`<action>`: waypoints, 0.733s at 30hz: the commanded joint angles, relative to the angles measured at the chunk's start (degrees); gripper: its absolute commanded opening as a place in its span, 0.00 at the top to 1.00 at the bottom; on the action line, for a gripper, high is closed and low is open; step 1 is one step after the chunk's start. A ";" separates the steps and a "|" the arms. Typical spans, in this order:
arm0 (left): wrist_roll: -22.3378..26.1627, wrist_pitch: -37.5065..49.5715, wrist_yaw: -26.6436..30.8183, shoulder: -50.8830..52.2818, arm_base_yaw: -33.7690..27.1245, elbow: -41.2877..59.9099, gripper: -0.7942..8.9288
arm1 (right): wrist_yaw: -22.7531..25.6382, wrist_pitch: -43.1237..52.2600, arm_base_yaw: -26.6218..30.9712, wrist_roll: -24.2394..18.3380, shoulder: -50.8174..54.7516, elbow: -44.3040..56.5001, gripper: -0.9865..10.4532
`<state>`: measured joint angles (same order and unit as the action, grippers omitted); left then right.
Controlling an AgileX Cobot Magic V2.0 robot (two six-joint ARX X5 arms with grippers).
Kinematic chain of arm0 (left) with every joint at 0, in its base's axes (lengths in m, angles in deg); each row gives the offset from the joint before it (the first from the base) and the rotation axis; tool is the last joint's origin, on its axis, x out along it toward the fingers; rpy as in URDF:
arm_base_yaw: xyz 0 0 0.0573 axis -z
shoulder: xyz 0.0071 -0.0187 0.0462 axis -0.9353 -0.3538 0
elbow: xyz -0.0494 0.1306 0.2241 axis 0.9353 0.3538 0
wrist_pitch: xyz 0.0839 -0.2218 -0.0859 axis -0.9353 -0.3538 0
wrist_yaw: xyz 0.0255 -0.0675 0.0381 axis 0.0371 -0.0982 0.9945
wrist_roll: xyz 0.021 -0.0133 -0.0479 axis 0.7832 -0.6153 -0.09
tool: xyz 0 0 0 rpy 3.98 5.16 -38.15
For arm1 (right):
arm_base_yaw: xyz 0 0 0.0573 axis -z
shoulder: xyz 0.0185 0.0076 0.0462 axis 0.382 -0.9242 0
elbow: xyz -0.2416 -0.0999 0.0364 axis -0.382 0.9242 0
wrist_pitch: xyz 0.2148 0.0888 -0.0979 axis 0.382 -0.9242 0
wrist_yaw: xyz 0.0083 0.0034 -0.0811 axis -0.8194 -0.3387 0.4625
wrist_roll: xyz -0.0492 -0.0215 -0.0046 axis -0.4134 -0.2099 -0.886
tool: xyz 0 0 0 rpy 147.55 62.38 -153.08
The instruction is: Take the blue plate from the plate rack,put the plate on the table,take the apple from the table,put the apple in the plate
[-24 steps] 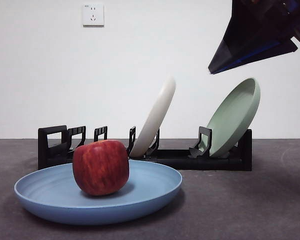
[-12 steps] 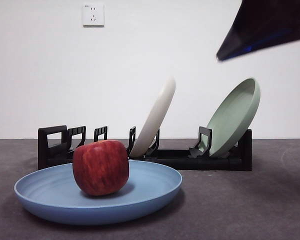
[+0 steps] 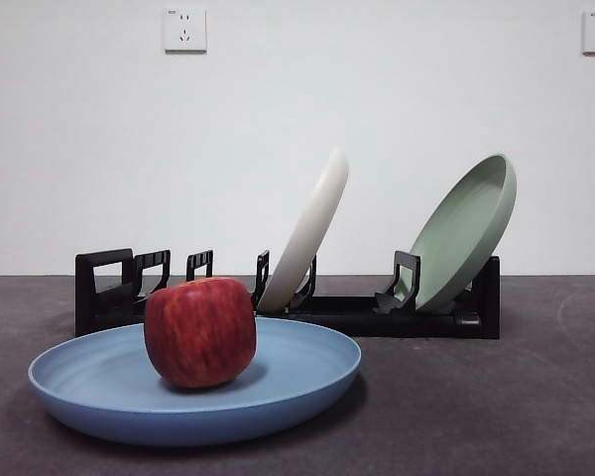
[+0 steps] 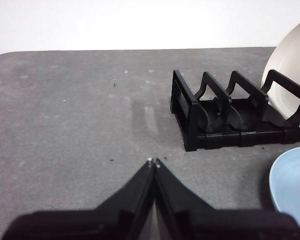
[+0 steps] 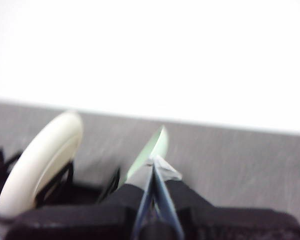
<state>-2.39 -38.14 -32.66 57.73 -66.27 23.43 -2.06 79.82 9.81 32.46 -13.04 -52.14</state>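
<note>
A dark grey counter (image 3: 496, 407) runs across the front view, with a plain white wall behind it. Two white wall sockets (image 3: 184, 29) sit high on that wall, one toward each upper corner; any print on them is too small to read, and no other writing or brand shows anywhere.

Nearest and largest is the blue plate (image 3: 307, 372), lying flat on the counter. The red apple (image 3: 199, 331) stands inside it, about at its middle, stem hollow upward.

Behind the plate stretches the black plate rack (image 3: 357, 315), its loop handle at the end nearest the apple. A cream-white plate (image 3: 307, 234) leans in a slot near the rack's middle. A pale green plate (image 3: 464, 233) leans at the far end from the handle. The slots between the handle and the cream-white plate hold nothing.

Neither arm shows in the front view. In the left wrist view the left hand (image 4: 153, 162) hangs above bare counter just beside the rack's handle end, its jaws pressed together and holding nothing. The right wrist view is blurred; the right hand (image 5: 154, 161) is raised short of the rack, facing the green plate, jaws closed and empty.
</note>
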 commanded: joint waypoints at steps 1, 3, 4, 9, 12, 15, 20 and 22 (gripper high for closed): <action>-0.17 0.17 0.04 0.15 -0.15 0.79 0.92 | -0.11 3.93 1.51 -0.44 5.35 6.29 0.91; -0.17 0.17 0.04 0.15 -0.15 0.79 0.92 | -0.11 4.09 2.29 -0.42 8.02 9.40 0.91; -0.17 0.17 0.04 0.15 -0.15 0.79 0.92 | -0.11 4.11 2.67 -0.42 9.25 11.02 0.91; -0.17 0.17 0.04 0.15 -0.15 0.79 0.92 | -0.11 4.11 3.72 0.20 13.99 17.00 0.91; -0.17 0.15 0.04 0.15 -0.15 0.79 0.92 | -0.07 4.11 3.72 0.46 16.61 19.39 0.91; -0.17 0.17 0.04 0.15 -0.15 0.79 0.92 | -0.13 4.09 3.96 0.59 18.49 21.22 0.91; -0.17 0.17 0.04 0.15 -0.15 0.79 0.92 | -0.24 3.17 5.97 4.24 19.39 23.12 0.91; -0.17 0.17 0.04 0.15 -0.15 0.79 0.92 | -1.22 1.11 6.40 4.92 19.69 23.12 0.91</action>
<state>-2.39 -38.12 -32.66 57.73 -66.27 23.43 -2.74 80.98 16.06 35.56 6.30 -29.60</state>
